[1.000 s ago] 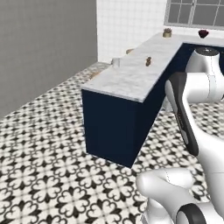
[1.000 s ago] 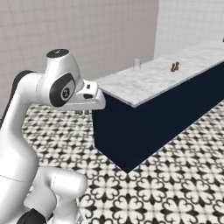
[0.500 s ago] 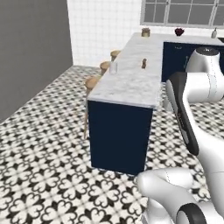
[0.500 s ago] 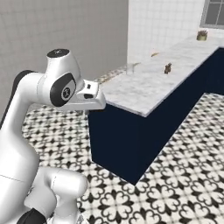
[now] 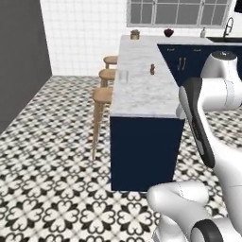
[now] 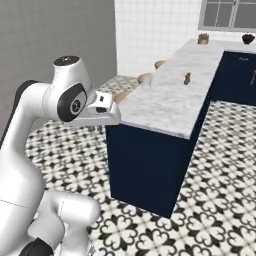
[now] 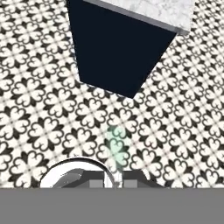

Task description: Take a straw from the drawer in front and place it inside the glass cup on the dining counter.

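- Since the earlier pictures the whole scene has swung in both base views (the base has driven, not the things): the dining counter (image 5: 142, 90) now runs straight away from the camera, its navy end panel facing it.
- The gripper (image 7: 114, 180) is clamped together on a pale, translucent green straw (image 7: 116, 146) that sticks out ahead of the fingertips, above the floor.
- The glass cup (image 5: 124, 76) stands on the marble near the counter's left edge, well apart from the gripper; two small brown shakers (image 5: 152, 69) stand further right.
- Three round wooden stools (image 5: 102, 96) line the left side.
- Black-and-white patterned floor tiles (image 5: 52, 156); white tiled wall (image 5: 80, 33) and window (image 5: 179, 13) beyond (grey wall at left).
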You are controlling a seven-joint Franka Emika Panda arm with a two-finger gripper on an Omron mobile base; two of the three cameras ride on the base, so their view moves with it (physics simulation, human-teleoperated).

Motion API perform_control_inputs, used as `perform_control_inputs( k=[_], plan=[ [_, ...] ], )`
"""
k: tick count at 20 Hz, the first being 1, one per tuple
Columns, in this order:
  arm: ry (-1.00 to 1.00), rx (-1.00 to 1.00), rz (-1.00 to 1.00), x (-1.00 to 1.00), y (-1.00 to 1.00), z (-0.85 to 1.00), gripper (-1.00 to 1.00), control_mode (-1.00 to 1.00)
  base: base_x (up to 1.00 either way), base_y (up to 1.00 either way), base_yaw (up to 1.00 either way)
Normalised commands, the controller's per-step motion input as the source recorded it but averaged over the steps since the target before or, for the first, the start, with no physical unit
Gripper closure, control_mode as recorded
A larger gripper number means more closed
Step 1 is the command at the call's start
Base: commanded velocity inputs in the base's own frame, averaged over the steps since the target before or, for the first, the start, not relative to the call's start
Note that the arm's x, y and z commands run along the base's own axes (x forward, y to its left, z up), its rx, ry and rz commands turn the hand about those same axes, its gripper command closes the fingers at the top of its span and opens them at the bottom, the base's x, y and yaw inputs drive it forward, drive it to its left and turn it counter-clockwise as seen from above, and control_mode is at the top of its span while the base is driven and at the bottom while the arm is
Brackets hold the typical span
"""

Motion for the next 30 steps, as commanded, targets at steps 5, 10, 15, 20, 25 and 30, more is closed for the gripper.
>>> perform_control_inputs(
  k=[5,10,15,20,25,30],
  plan=[
    [0.00,0.00,0.00,0.00,0.00,0.00,1.00,1.00,0.16,1.00,-0.38],
    [0.00,0.00,0.00,0.00,0.00,0.00,1.00,1.00,0.25,1.00,-0.38],
    [0.00,0.00,0.00,0.00,0.00,0.00,1.00,1.00,0.38,1.00,-0.40],
    [0.00,0.00,0.00,0.00,0.00,0.00,1.00,1.00,0.49,1.00,-0.43],
    [0.00,0.00,0.00,0.00,0.00,0.00,1.00,1.00,0.52,1.00,-0.43],
    [0.00,0.00,0.00,0.00,0.00,0.00,1.00,1.00,0.58,1.00,-0.44]
  ],
)
